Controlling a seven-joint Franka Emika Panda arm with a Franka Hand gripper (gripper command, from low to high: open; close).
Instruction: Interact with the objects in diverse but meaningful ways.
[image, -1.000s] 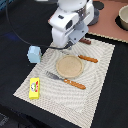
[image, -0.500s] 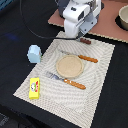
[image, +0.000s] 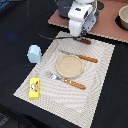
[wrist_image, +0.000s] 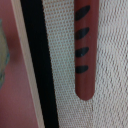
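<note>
The dark brown sausage (image: 84, 40) lies on the far edge of the woven placemat (image: 95, 85). My gripper (image: 78, 33) hangs just above its left end in the exterior view, and its jaws are too blurred to read. The wrist view shows the sausage (wrist_image: 85, 50) close up with dark grill marks, and no fingers appear there. A pale blue rounded-top block (image: 34, 53) stands off the mat on the exterior view's left. A yellow box (image: 34, 88) with a red-green label lies at the mat's near left corner.
A tan round plate (image: 68, 66) sits mid-mat between an orange-handled knife (image: 81, 57) and fork (image: 68, 80). A pinkish board (image: 107, 22) with a bowl (image: 123, 17) lies beyond the mat. A black cable (image: 37, 30) runs across the dark table.
The arm has shifted toward the exterior view's right and the mat's far edge, ending over the sausage. The block, box, plate and cutlery have not moved.
</note>
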